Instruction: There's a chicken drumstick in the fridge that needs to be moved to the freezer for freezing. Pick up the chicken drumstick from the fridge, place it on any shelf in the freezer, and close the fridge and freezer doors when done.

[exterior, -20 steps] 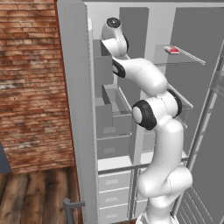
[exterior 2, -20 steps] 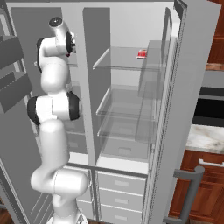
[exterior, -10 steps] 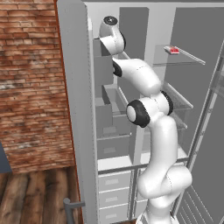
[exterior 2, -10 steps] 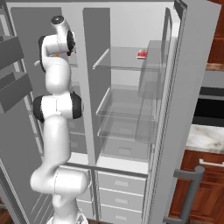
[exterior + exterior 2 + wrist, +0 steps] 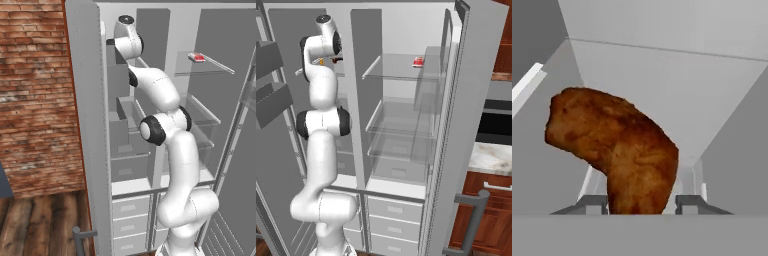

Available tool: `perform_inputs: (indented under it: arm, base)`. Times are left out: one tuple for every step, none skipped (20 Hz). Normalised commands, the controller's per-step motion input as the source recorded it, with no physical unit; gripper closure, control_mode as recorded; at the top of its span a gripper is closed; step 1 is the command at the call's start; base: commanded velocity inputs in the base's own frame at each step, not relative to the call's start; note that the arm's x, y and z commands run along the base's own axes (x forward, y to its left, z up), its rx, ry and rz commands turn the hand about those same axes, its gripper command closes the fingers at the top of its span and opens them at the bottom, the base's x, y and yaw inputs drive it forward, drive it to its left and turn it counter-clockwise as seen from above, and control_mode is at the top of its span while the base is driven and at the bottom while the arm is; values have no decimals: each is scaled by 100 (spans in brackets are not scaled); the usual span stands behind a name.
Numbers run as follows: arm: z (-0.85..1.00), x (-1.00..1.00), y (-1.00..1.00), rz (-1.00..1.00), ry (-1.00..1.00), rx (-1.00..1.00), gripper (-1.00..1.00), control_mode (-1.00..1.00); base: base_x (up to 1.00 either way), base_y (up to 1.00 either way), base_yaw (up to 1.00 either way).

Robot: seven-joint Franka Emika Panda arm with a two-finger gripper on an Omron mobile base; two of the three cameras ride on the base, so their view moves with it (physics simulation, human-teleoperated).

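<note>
The gripper has its two fingertips set apart on either side of the chicken drumstick, whether still clamped I cannot tell. The drumstick is club-shaped, mottled reddish-brown, high inside the freezer, grey walls around it.

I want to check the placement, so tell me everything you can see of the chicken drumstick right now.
The chicken drumstick is a reddish-brown, club-shaped piece with a mottled, browned surface, thick and rounded at one end and narrowing toward the other. In the hand view it stands between the two fingertips of the gripper, narrow end nearest them, thick end leaning away to one side. Pale grey freezer walls lie behind it. Whether it rests on a shelf cannot be told.
</note>
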Motion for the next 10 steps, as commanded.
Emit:
perform_inputs:
  arm:
    - [-76,-54,0,0,-20,0,-100,-100]
    - [-75,-69,0,0,-24,0,-100,-100]
    - [-72,-72,0,0,-23,0,-100,-100]
    - [-73,-75,0,0,-25,0,-100,-100]
    - [-65,-81,0,0,-28,0,-100,-100]
    - [-63,-79,0,0,-27,1,-100,-100]
    - [-61,-87,0,0,-26,3,-100,-100]
    - [-69,-100,-3,0,-23,8,-100,-100]
    - [-87,-100,-6,0,-23,11,-100,-100]
    - [-100,-100,-19,0,-23,16,-100,-100]
  base:
    - [0,0,0]
    - [0,0,0]
    - [0,0,0]
    - [0,0,0]
    - [0,0,0]
    - [0,0,0]
    - [0,0,0]
    - [0,0,0]
    - [0,0,0]
    - [0,0,0]
